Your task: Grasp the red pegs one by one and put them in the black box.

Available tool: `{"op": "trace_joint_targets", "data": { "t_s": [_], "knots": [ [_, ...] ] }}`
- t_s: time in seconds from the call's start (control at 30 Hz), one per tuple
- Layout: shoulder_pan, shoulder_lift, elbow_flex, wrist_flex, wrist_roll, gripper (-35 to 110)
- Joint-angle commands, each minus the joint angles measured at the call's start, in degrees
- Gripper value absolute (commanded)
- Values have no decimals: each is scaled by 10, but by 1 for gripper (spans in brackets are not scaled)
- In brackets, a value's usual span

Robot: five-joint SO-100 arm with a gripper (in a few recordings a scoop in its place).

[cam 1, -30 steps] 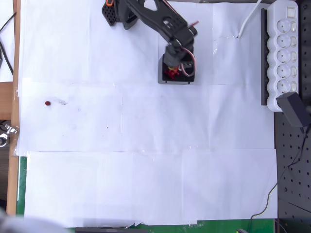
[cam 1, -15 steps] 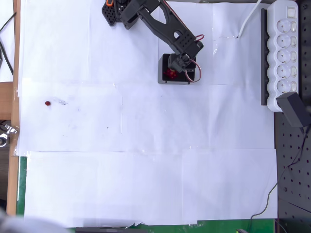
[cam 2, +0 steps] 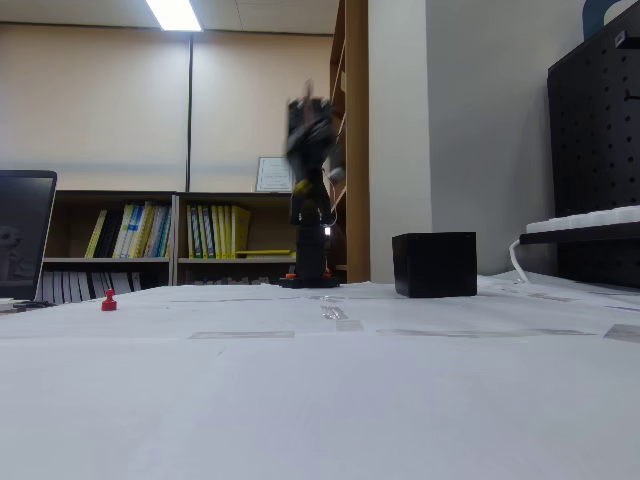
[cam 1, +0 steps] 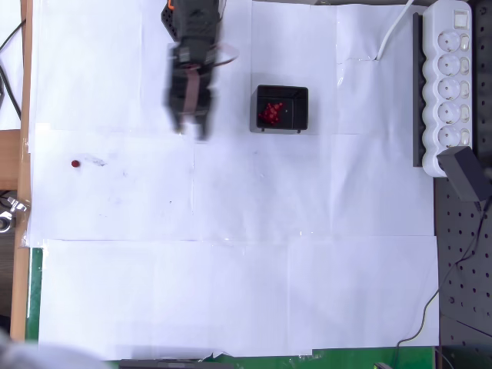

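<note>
The black box (cam 1: 300, 100) stands at the top centre of the overhead view with several red pegs (cam 1: 270, 112) heaped in its left half. One more red peg (cam 1: 74, 163) lies alone on the white paper far to the left; in the fixed view this peg (cam 2: 108, 302) sits left of the box (cam 2: 434, 264). My gripper (cam 1: 193, 131) is motion-blurred, left of the box and apart from it. Its two fingers look spread, with nothing between them. The blurred arm (cam 2: 311, 160) rises behind the table in the fixed view.
A white power strip (cam 1: 450, 81) with a black plug runs down the right edge, beside a black pegboard (cam 1: 461, 261). The arm's base (cam 1: 178, 19) sits at the top edge. White paper sheets (cam 1: 231, 254) cover the table.
The arm has swung left, from above the box to a spot well to its left. The box's inside with the pegs now shows unobstructed.
</note>
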Motion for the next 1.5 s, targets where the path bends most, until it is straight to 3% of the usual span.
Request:
{"op": "trace_joint_targets", "data": {
  "t_s": [0.0, 0.23, 0.53, 0.87, 1.47],
  "knots": [
    [102, 51, -36, -192, 54, 15],
    [171, 206, -40, -383, 68, 15],
    [204, 398, 30, -530, 80, 15],
    [200, 510, 112, -630, 84, 15],
    [191, 629, 230, -710, 105, 15]
  ]
}}
